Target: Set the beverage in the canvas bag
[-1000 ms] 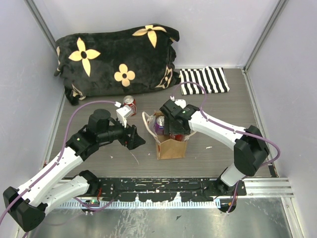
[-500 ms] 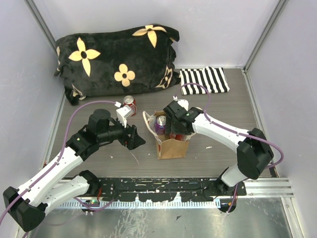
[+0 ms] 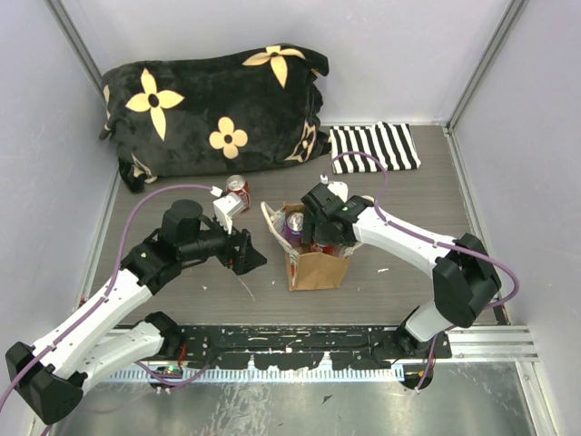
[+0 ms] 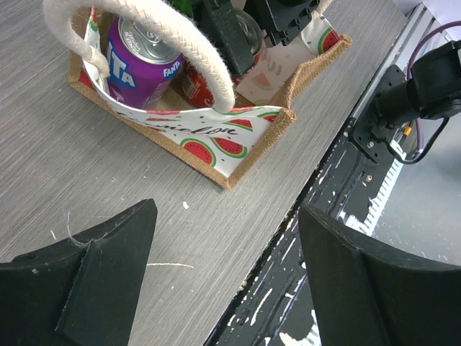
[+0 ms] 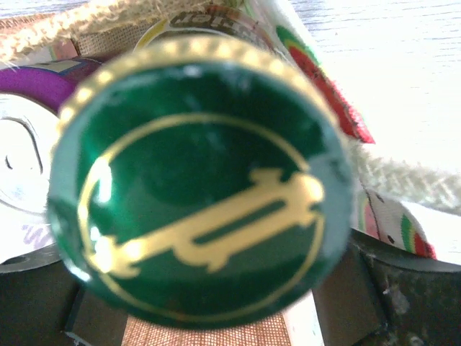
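The canvas bag (image 3: 316, 269) stands upright at mid-table, tan with a watermelon-print lining (image 4: 238, 153) and cream handles (image 4: 184, 45). A purple Fanta can (image 3: 293, 226) and a red can (image 4: 191, 81) sit inside it. My right gripper (image 3: 324, 238) reaches into the bag's mouth, opening around a green bottle whose green-and-gold cap (image 5: 198, 180) fills the right wrist view. The purple can (image 5: 20, 144) lies just left of the bottle. My left gripper (image 3: 250, 255) is open and empty, hovering left of the bag above the table (image 4: 227, 288).
Another red can (image 3: 238, 192) stands on the table behind my left arm. A black floral pillow (image 3: 213, 109) lies at the back left and a striped cloth (image 3: 374, 147) at the back right. A black rail (image 3: 318, 341) runs along the near edge.
My right gripper has opened wider, letting go of the bottle in the bag. The left arm has not moved.
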You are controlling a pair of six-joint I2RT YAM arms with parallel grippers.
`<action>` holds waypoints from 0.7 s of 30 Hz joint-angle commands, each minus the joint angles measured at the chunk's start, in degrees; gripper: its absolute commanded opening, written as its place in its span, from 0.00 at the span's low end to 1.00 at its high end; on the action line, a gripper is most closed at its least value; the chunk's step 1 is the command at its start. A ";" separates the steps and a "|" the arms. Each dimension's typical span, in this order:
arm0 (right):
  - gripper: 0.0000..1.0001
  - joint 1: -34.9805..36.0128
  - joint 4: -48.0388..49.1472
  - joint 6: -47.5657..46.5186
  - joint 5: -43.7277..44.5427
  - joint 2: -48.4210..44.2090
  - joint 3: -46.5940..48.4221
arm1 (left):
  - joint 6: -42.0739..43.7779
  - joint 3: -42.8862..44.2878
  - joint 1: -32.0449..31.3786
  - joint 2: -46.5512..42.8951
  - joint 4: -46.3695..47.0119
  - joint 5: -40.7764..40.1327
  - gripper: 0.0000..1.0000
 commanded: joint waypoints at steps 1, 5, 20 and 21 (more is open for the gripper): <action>0.89 -0.15 -1.92 1.11 2.69 -3.35 2.60 | -0.60 0.43 0.21 -0.06 2.15 0.99 0.87; 0.90 0.15 -3.07 0.93 2.93 -4.10 5.66 | -0.55 0.86 0.24 -0.04 1.98 0.89 0.87; 0.93 2.14 -1.12 1.64 5.83 -7.91 18.64 | -4.71 6.26 12.82 5.49 5.72 -4.48 0.87; 0.93 2.15 -1.04 1.63 6.45 -8.14 19.49 | -4.70 7.24 14.52 6.57 6.50 -4.48 0.87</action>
